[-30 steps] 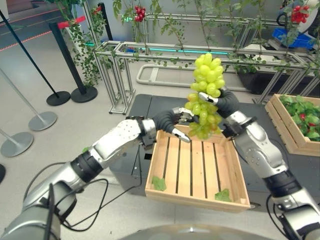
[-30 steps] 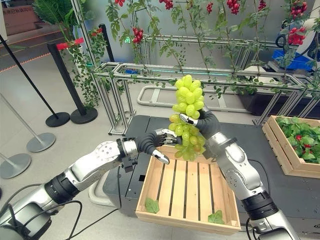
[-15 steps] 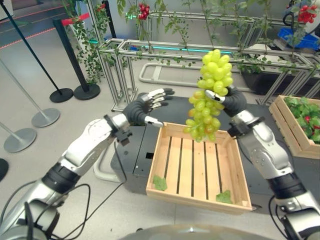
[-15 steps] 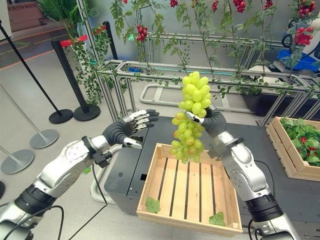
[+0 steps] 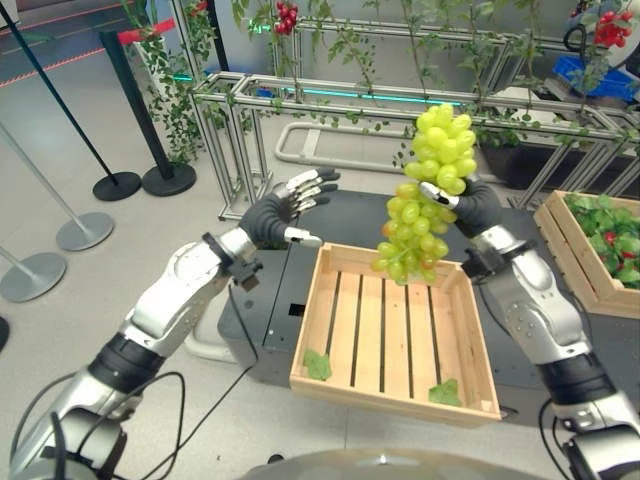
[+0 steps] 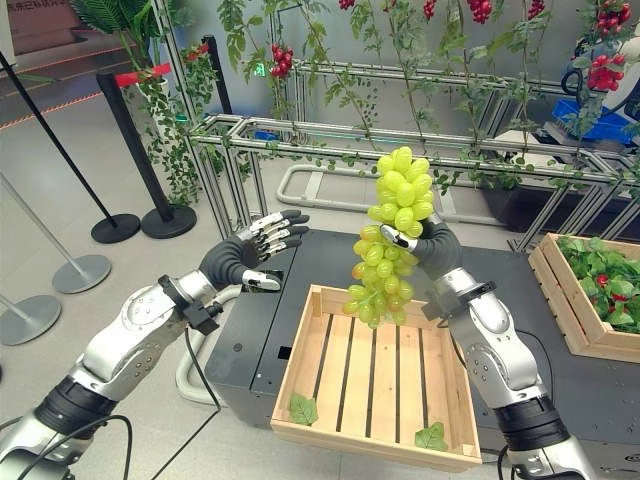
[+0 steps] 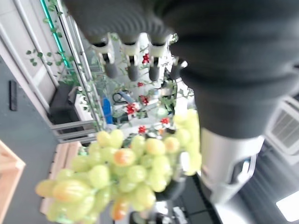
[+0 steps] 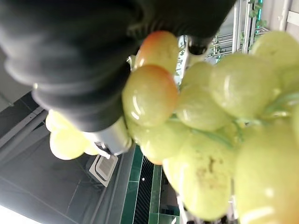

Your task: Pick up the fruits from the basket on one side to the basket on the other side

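Observation:
A big bunch of green grapes (image 5: 425, 190) hangs in the air above the far edge of a slatted wooden crate (image 5: 330, 372). My right hand (image 5: 470, 203) is shut on the bunch about halfway up, so grapes stand above the hand and dangle below it. In the right wrist view the grapes (image 8: 219, 126) press right against the dark cover. My left hand (image 5: 290, 205) floats to the left of the bunch, apart from it, fingers straight and spread. The left wrist view looks past those fingers (image 7: 133, 70) at the grapes (image 7: 121, 175). Two green leaves lie on the crate's slats.
The crate sits on a dark low platform (image 5: 280, 300). A second wooden crate (image 5: 600, 235) with leaves and red fruit stands at the right. Metal frames with vines (image 5: 330, 100) run behind, and stanchion posts (image 5: 150, 150) stand on the floor at the left.
My left hand has drawn back from the bunch to the left, its fingers still spread. The right hand has kept the grapes about where they were.

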You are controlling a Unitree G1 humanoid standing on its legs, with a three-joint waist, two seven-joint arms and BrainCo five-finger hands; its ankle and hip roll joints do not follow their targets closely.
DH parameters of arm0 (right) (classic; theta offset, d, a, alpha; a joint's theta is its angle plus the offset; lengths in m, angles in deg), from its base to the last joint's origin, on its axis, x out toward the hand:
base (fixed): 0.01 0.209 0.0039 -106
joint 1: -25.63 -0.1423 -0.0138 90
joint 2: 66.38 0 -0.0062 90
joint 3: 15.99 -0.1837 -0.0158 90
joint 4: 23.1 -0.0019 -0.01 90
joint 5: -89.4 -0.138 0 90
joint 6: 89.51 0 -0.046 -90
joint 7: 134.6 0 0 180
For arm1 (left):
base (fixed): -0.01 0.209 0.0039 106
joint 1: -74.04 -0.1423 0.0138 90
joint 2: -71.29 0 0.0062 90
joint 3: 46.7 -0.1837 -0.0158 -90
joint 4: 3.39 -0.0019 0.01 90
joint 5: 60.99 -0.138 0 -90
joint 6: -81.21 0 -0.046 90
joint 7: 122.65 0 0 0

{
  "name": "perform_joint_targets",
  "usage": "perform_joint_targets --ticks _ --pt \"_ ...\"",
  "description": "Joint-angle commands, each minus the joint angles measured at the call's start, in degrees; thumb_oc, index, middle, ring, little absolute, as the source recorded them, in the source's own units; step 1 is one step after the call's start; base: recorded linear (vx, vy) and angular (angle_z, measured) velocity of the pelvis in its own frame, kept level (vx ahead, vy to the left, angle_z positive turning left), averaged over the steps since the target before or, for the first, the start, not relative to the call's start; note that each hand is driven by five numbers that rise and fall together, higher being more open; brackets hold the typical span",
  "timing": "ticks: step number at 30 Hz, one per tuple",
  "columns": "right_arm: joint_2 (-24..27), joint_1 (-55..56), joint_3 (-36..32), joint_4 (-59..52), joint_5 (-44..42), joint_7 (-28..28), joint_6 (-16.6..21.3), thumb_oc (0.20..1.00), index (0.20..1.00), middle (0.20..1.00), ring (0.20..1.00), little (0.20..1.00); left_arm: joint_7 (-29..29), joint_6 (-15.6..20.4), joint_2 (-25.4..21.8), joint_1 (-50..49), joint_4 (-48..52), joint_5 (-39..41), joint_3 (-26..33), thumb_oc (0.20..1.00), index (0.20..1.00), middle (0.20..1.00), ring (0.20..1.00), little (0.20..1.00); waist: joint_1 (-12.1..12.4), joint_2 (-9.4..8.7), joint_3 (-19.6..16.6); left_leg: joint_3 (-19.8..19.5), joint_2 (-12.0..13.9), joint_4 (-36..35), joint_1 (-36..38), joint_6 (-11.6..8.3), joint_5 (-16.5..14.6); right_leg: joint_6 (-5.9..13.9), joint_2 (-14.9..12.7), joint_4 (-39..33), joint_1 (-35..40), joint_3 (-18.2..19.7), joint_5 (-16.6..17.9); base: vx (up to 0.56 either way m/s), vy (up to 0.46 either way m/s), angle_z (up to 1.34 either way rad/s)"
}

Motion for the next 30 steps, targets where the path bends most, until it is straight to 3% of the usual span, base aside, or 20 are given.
perform_joint_targets --ticks 1,12,22,30 --pt "-1.5 -3.5 -1.6 -4.8 -0.1 -0.7 3.9 0.2 0.2 0.2 0.2 0.2 1.1 2.6 1.9 7.7 -4.9 -5.2 -3.1 1.0 1.0 1.0 1.0 1.0 0.3 -2.3 -2.6 0.4 -1.5 1.2 0.0 1.57 -4.2 7.84 -5.1 6.1 0.7 -1.2 -6.2 0.0 0.0 0.0" --pt "-3.5 -6.5 2.1 -5.3 -0.7 -0.8 3.8 0.2 0.2 0.2 0.2 0.2 1.3 0.9 12.4 13.2 -13.5 -12.1 -10.5 1.0 1.0 1.0 1.0 1.0 -0.5 -2.66 -2.6 0.5 -1.5 1.4 0.0 1.71 -4.4 7.89 -5.2 6.2 0.8 -1.1 -6.3 0.0 0.0 0.0" --pt "-5.4 -8.4 5.4 -6.1 -2.4 -1.1 3.7 0.2 0.2 0.2 0.2 0.2 1.8 -0.4 17.7 14.4 -17.7 -11.6 -13.4 1.0 1.0 1.0 1.0 1.0 -0.8 -2.7 -2.5 0.5 -1.5 1.6 -0.1 1.87 -4.5 7.81 -5.1 6.3 0.6 -0.7 -6.2 0.0 0.0 0.0" --pt "-5.8 -8.4 7.3 -6.4 -2.2 -1.0 3.5 0.2 0.2 0.2 0.2 0.2 2.3 -0.6 19.1 15.0 -18.8 -11.6 -14.1 1.0 1.0 1.0 1.0 1.0 -0.9 -2.82 -2.2 0.5 -1.5 1.7 -0.3 1.92 -4.5 7.75 -5.1 6.4 0.3 -0.6 -6.1 0.0 0.0 0.0"
